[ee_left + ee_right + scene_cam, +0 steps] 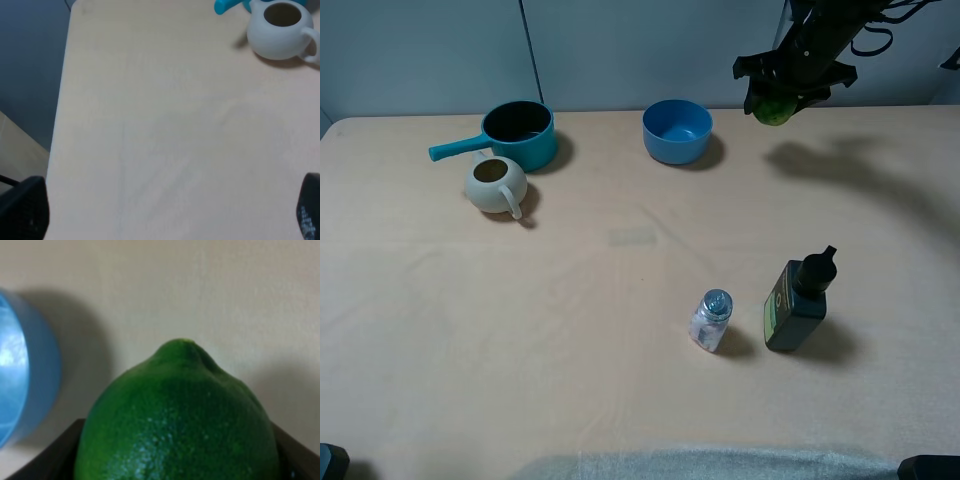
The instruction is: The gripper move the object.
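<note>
My right gripper point(777, 104) is shut on the small green fruit point(773, 110) and holds it in the air above the table's back right, just right of the blue bowl point(677, 131). In the right wrist view the fruit point(180, 420) fills the lower frame between the dark fingers point(47, 452), with the bowl's rim point(22, 370) at one side. My left gripper's dark fingertips point(25, 207) stand wide apart at the frame corners over bare table, with nothing between them.
A teal saucepan point(515, 135) and a beige teapot point(497, 184) stand at the back left; the teapot also shows in the left wrist view point(277, 32). A clear shaker point(710, 320) and a dark green bottle point(797, 303) stand front right.
</note>
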Controlling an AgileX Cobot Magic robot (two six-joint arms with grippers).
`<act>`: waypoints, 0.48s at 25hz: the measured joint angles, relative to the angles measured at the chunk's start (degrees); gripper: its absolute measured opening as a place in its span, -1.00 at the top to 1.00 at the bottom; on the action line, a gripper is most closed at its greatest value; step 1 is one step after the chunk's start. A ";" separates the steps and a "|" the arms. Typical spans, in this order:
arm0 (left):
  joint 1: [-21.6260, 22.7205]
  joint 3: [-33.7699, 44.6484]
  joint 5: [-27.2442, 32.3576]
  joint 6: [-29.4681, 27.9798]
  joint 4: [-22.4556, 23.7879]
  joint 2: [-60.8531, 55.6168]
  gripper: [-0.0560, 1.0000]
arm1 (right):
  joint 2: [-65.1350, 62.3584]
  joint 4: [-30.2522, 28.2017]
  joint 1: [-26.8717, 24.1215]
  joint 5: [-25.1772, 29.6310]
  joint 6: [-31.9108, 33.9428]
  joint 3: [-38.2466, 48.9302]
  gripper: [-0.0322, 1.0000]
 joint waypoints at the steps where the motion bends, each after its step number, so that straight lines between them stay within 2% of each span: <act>1: 0.00 0.00 0.00 0.00 0.00 0.00 -0.99 | 0.45 0.00 0.00 -0.73 0.00 -0.05 0.05; 12: 0.00 0.00 0.00 0.00 0.00 0.00 -0.99 | 4.25 -0.66 0.00 -6.19 0.00 -0.23 0.05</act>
